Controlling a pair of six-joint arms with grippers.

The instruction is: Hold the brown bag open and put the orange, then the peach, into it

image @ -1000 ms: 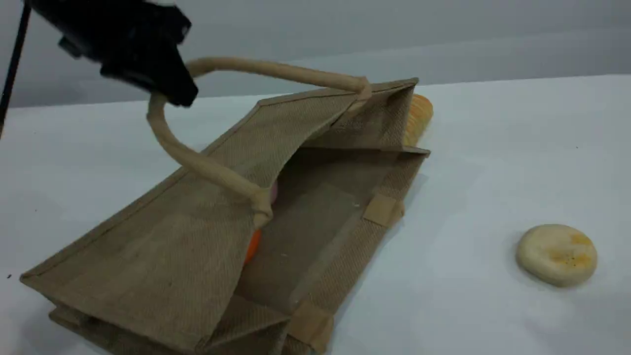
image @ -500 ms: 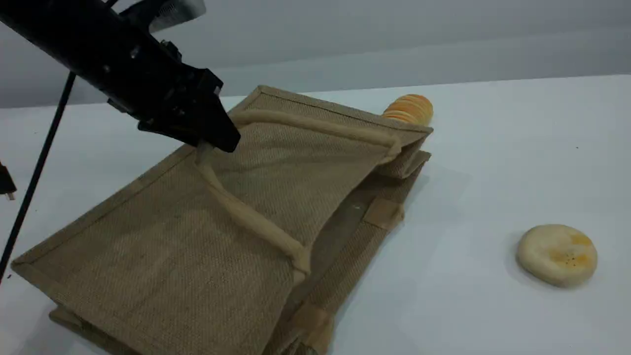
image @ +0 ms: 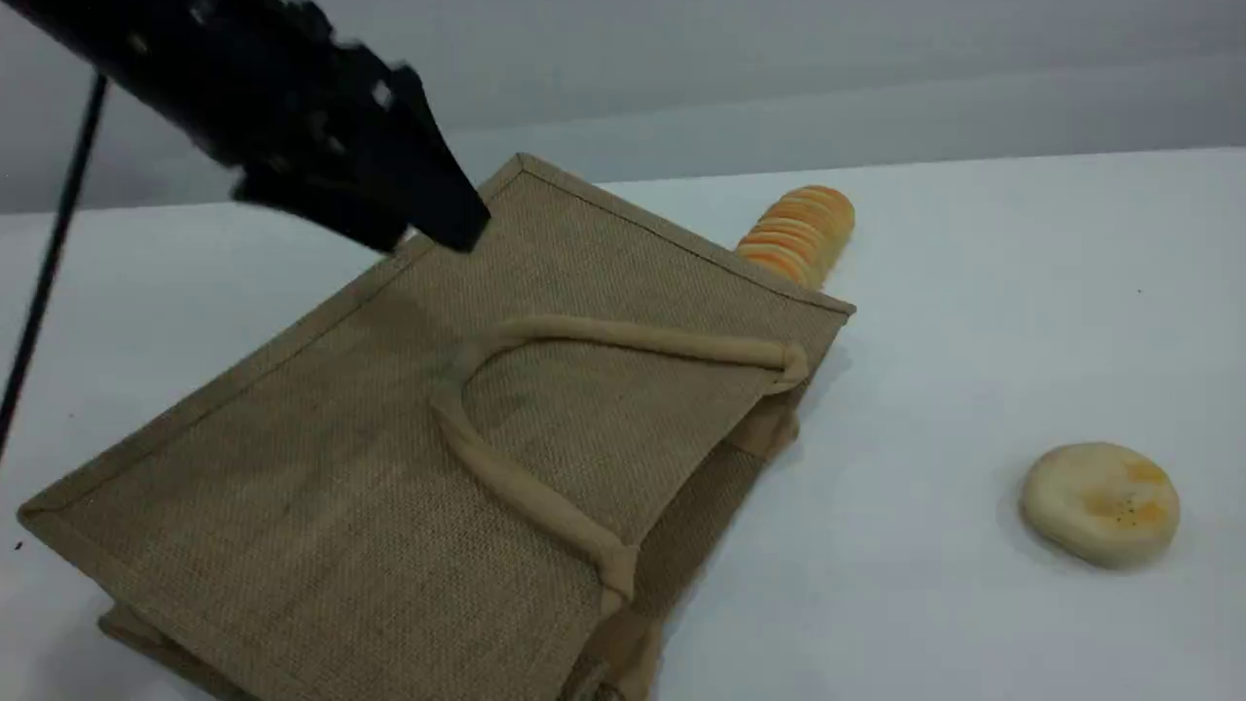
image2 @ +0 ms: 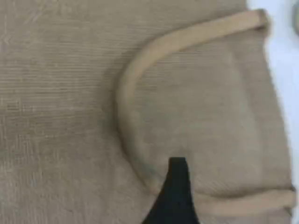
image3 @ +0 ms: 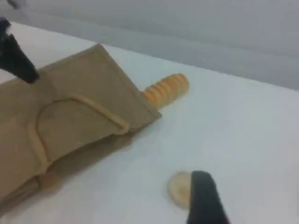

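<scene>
Here, bag [image: 292,506] lies flat at near left, handle [image: 506,477] slack on top; orange, peach unseen. My left gripper [image: 456,229] hovers far-left, holding nothing, spread unclear; right gripper [image3: 202,189] likewise. I'd rise straight, clear of handle.

A stripy orange-and-yellow loaf [image: 800,234] lies far back on the white tabletop [image: 973,341], and a flat round yellow bun [image: 1099,502] sits well apart, nearer.

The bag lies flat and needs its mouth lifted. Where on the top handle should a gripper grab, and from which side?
Probably the bend of the handle, straight down from above, fingers straddling the rope. It lies flat on the brown bag, so only its top is free; the bend is midway between its ends.
</scene>
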